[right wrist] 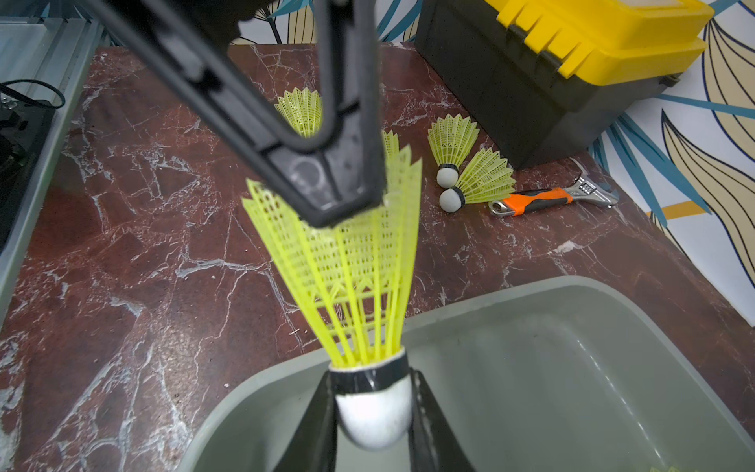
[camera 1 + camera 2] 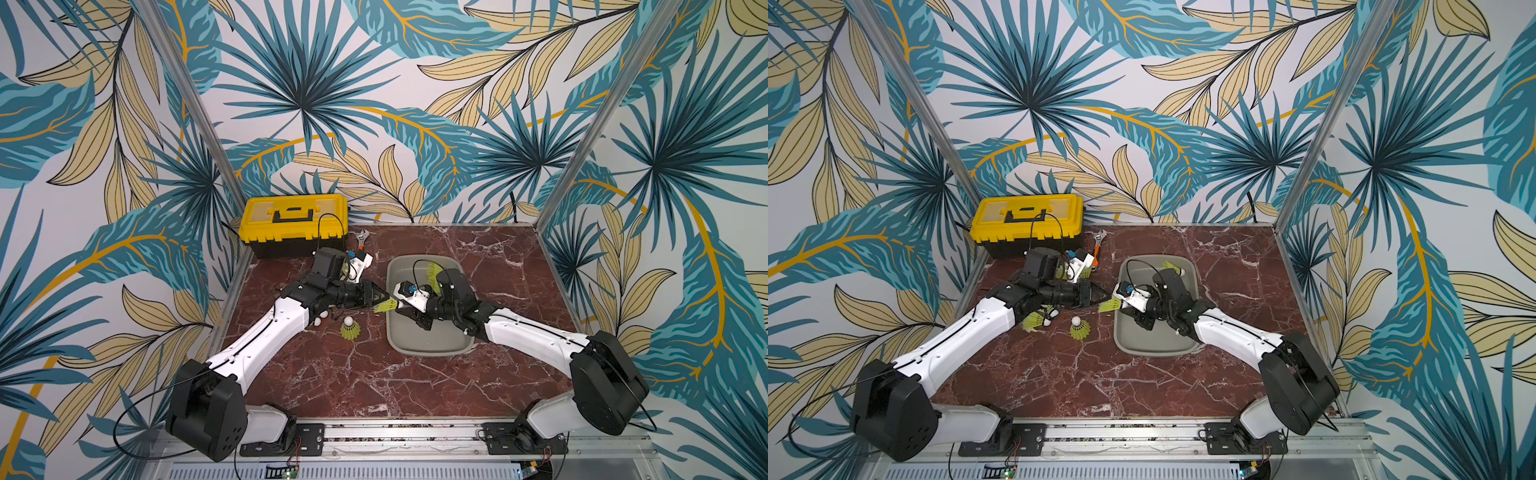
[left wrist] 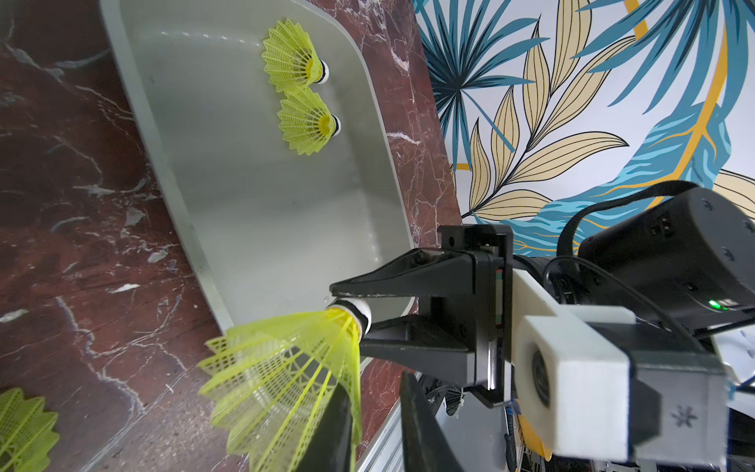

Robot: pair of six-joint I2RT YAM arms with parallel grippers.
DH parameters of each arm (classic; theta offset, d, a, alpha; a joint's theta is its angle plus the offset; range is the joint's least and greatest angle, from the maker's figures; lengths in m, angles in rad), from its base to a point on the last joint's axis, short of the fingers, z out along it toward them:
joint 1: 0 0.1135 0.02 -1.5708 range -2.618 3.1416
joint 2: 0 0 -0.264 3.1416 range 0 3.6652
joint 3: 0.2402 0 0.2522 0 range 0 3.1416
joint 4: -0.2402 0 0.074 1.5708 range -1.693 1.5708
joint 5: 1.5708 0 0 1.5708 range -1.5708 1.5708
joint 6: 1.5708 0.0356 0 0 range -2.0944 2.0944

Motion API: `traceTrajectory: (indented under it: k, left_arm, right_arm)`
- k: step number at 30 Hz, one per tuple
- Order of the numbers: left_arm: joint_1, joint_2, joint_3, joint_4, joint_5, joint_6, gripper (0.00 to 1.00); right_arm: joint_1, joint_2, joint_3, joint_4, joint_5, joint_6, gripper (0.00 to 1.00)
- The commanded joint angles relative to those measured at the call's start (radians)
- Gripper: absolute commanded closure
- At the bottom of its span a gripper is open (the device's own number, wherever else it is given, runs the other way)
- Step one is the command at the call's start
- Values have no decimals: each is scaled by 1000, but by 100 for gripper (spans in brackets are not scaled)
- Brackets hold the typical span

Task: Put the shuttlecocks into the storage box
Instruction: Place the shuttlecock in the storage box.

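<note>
Your right gripper [image 1: 371, 392] clamps the shuttlecock [image 1: 347, 278] tip-first at the storage box [image 1: 572, 367] rim, left gripper [image 1: 343, 204] pinching its skirt, likely mid-handover

In both top views my right arm [image 2: 457, 299] covers part of the storage box [image 2: 428, 347], so of the shuttlecocks inside [image 2: 434, 272] only a bit of yellow shows. Just outside the box's rim, whether my left gripper [image 1: 343, 204] pinches the held shuttlecock [image 1: 351, 278] by its skirt or only lies against it, I cannot tell. Beside the box, another shuttlecock [image 3: 24, 433] is cut off by the left wrist picture's edge.
</note>
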Motion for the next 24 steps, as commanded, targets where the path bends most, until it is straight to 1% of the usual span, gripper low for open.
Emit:
traceTrajectory:
  k: [1,8,13,15,16,18,20,24]
  left_arm:
    - [2,7,0,15,-6,-6,78]
    - [1,25,-7,39,13,-22,78]
    - [1,31,-14,63,12,-39,94]
    - [1,34,-15,66,9,-44,98]
    - [1,33,-15,69,8,-46,100]
    - [1,31,-18,80,2,-57,100]
    - [1,25,-24,109,0,-78,100]
    - [-1,14,-49,223,1,-149,100]
  right_arm:
    - [7,-17,-5,-6,17,12,76]
    - [6,-15,-9,2,22,16,76]
    - [6,-21,-15,12,36,18,75]
    - [7,-27,-22,25,54,25,75]
    - [6,-32,-29,34,65,28,73]
    - [6,-47,-43,53,93,38,66]
    - [7,-67,-61,72,134,48,55]
    - [6,-139,-112,101,246,111,38]
